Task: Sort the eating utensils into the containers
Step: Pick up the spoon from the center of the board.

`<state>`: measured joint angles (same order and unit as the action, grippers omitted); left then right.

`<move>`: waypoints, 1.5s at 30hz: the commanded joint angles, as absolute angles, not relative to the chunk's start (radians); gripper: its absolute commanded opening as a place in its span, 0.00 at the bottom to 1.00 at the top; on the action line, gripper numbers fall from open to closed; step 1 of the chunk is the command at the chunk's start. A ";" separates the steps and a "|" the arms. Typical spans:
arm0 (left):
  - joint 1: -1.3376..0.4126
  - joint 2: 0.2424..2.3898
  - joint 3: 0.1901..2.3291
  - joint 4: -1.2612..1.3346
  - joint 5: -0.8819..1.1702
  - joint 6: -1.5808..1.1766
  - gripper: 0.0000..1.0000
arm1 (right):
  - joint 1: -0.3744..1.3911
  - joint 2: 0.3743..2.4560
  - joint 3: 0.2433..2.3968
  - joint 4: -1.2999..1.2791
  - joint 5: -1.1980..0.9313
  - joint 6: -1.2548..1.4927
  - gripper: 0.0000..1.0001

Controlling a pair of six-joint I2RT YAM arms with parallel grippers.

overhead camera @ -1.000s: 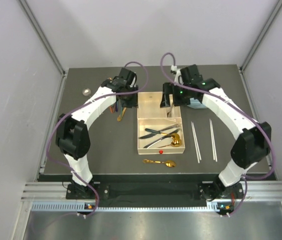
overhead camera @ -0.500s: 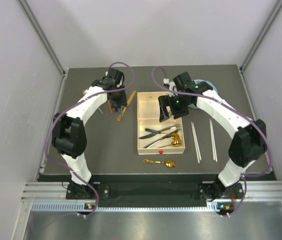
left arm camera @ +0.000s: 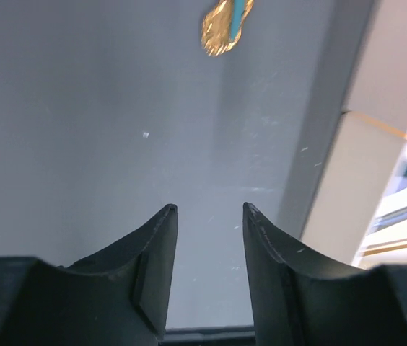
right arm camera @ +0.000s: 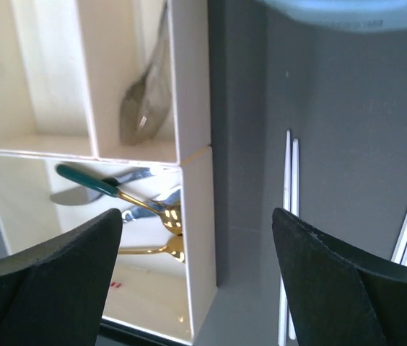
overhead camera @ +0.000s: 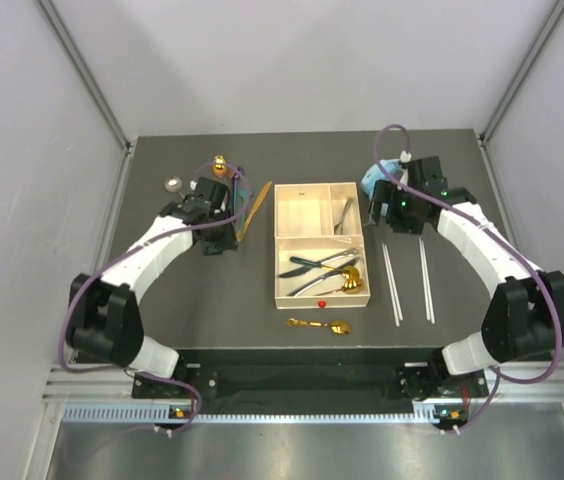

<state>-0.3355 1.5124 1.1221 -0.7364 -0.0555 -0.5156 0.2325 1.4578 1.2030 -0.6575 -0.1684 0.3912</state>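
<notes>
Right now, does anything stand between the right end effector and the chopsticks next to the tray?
Nothing visible. The open right end effector hangs above the table; the chopsticks lie uncovered there, right beside the tray.

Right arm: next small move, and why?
Probably shift the right pincer a little toward the nearer chopsticks and lower it onto them. It is open and empty, and they lie loose just outside the tray, not yet sorted.

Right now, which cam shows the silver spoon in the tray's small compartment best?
Right wrist: the silver spoon is large, with its bowl clear. Top external shows only a thin sliver; left wrist misses it.
</notes>
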 commanded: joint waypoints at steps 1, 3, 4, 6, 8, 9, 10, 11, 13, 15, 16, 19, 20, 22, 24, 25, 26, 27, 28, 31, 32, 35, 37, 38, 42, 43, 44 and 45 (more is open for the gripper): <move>-0.339 1.422 1.074 -0.558 -0.058 -0.519 0.45 | 0.241 1.416 1.063 -0.485 -0.127 0.397 0.85; -0.362 1.404 1.040 -0.526 -0.005 -0.451 0.43 | 0.235 1.382 0.958 -0.396 -0.091 0.408 0.86; -0.411 1.398 1.029 -0.523 -0.005 -0.430 0.44 | 0.229 1.346 0.925 -0.368 -0.081 0.417 0.86; -0.475 1.381 0.996 -0.526 -0.044 -0.376 0.44 | 0.216 1.306 0.834 -0.322 -0.077 0.436 0.87; -0.555 1.362 0.980 -0.543 -0.072 -0.365 0.44 | 0.215 1.237 0.790 -0.290 -0.061 0.448 0.87; -0.584 1.352 0.977 -0.560 -0.087 -0.374 0.44 | 0.213 1.214 0.772 -0.301 -0.055 0.449 0.87; -0.628 1.338 0.977 -0.571 -0.092 -0.385 0.43 | 0.215 1.159 0.767 -0.319 -0.052 0.449 0.88; -0.650 1.286 0.977 -0.581 -0.087 -0.406 0.43 | 0.213 1.129 0.761 -0.336 -0.043 0.451 0.88; -0.719 1.220 0.976 -0.606 -0.077 -0.414 0.45 | 0.213 1.045 0.764 -0.385 -0.032 0.451 0.89; -0.745 1.123 0.944 -0.617 -0.034 -0.410 0.46 | 0.213 0.991 0.756 -0.403 -0.011 0.451 0.90; -0.762 1.096 0.930 -0.618 -0.005 -0.410 0.46 | 0.213 0.945 0.756 -0.417 -0.005 0.456 0.90; -0.788 1.040 0.861 -0.614 0.096 -0.407 0.46 | 0.213 0.875 0.744 -0.452 0.025 0.457 0.91; -0.799 1.049 0.850 -0.612 0.132 -0.402 0.45 | 0.213 0.862 0.741 -0.469 0.028 0.459 0.91; -0.851 1.110 0.839 -0.595 0.153 -0.397 0.46 | 0.213 0.836 0.724 -0.477 0.029 0.460 0.91; -0.900 1.176 0.870 -0.595 0.129 -0.416 0.46 | 0.213 0.828 0.703 -0.483 0.028 0.462 0.91; -0.948 1.248 0.877 -0.588 0.127 -0.420 0.46 | 0.213 0.827 0.696 -0.482 0.023 0.459 0.92; -0.972 1.290 0.890 -0.581 0.130 -0.420 0.45 | 0.213 0.828 0.690 -0.483 0.020 0.459 0.92; -1.024 1.331 0.917 -0.583 0.118 -0.417 0.46 | 0.213 0.828 0.681 -0.486 0.017 0.456 0.92; -1.051 1.415 0.933 -0.583 0.109 -0.416 0.46 | 0.213 0.827 0.677 -0.488 0.012 0.448 0.92; -1.150 1.556 1.008 -0.598 0.012 -0.391 0.46 | 0.212 0.816 0.661 -0.485 0.015 0.428 0.92; -1.166 1.586 1.047 -0.610 0.009 -0.376 0.46 | 0.213 0.815 0.658 -0.482 0.015 0.422 0.93; -1.213 1.652 1.118 -0.620 -0.035 -0.348 0.47 | 0.213 0.813 0.652 -0.479 0.021 0.408 0.93; -1.249 1.664 1.144 -0.623 -0.064 -0.331 0.48 | 0.213 0.824 0.649 -0.465 0.008 0.408 0.93; -1.258 1.666 1.166 -0.626 -0.072 -0.325 0.49 | 0.213 0.830 0.647 -0.460 0.005 0.408 0.93; -1.296 1.675 1.200 -0.644 -0.141 -0.285 0.54 | 0.212 0.867 0.652 -0.442 -0.031 0.405 0.93; -1.296 1.686 1.203 -0.641 -0.152 -0.261 0.54 | 0.212 0.871 0.653 -0.437 -0.043 0.405 0.93; -1.298 1.693 1.212 -0.643 -0.162 -0.249 0.59 | 0.212 0.874 0.655 -0.425 -0.049 0.405 0.93; -1.296 1.703 1.216 -0.643 -0.166 -0.236 0.59 | 0.212 0.880 0.655 -0.422 -0.052 0.405 0.93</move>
<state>-1.2938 1.6787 1.1759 -0.6174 -0.0898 -0.3096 0.2195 0.8669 0.6479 -0.4873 -0.0158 0.4198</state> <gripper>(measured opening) 0.571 0.926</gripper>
